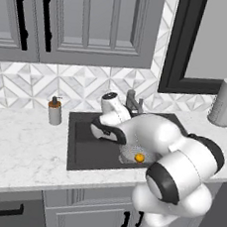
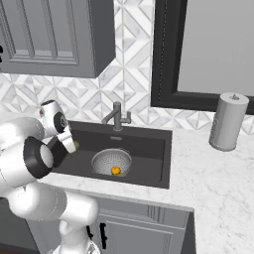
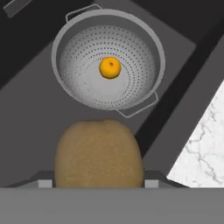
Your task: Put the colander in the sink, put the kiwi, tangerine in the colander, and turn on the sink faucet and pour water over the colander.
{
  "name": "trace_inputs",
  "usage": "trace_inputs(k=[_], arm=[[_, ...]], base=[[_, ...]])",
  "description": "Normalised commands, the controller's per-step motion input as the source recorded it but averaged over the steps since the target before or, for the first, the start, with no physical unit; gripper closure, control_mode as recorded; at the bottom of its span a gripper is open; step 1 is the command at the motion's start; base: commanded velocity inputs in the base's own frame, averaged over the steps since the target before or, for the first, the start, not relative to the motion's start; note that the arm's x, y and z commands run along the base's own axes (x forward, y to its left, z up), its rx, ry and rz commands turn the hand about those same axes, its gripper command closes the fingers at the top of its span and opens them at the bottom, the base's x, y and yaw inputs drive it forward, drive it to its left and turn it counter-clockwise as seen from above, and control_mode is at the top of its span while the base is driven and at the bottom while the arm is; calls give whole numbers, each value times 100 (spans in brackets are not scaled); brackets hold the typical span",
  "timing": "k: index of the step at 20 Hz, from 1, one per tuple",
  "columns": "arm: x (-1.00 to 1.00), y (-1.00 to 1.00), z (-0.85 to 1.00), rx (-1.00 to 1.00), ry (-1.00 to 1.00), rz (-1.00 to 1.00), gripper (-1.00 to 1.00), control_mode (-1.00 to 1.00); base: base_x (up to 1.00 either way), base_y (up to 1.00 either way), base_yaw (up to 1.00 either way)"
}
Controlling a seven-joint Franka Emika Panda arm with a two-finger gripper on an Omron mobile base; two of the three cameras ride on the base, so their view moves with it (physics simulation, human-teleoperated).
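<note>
The claw (image 3: 99,186) is closed on the kiwi (image 3: 99,154), a dull brown oval fruit with a faintly speckled skin that bulges up between the two dark finger tips (image 3: 44,183) in the hand view. It hangs above the dark grey sink (image 3: 39,109), short of the colander's near rim. The colander (image 3: 131,52) sits on the sink floor: a round silver bowl, perforated all over, with a thin wire handle at each side. The tangerine (image 3: 110,68), small, bright orange and round, lies at the centre of its bottom. In the right base view the colander (image 2: 101,159) stands in the sink (image 2: 149,149) just in front of the sink faucet (image 2: 117,117), a slim dark upright post with a short angled spout. White marble tabletop (image 2: 218,173) surrounds the basin. A soap dispenser (image 1: 54,111) stands left of the sink, and a paper towel roll (image 2: 227,121) stands to its right.
</note>
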Motion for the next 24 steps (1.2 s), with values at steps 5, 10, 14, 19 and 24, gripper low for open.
trace_inputs(k=[5, 10, 14, 19, 24], arm=[[29, -67, -32, 0, 0, -5, 100, -100], [2, -49, -56, 0, 0, 2, 100, -100], [0, -15, -40, 0, 0, 14, 100, -100], [0, -20, -18, 0, -5, 14, 100, -100], [0, -23, -25, -2, -3, 10, 100, -100]], base=[[0, 0, 0], [0, 0, 0], [0, 0, 0], [0, 0, 0], [0, 0, 0]])
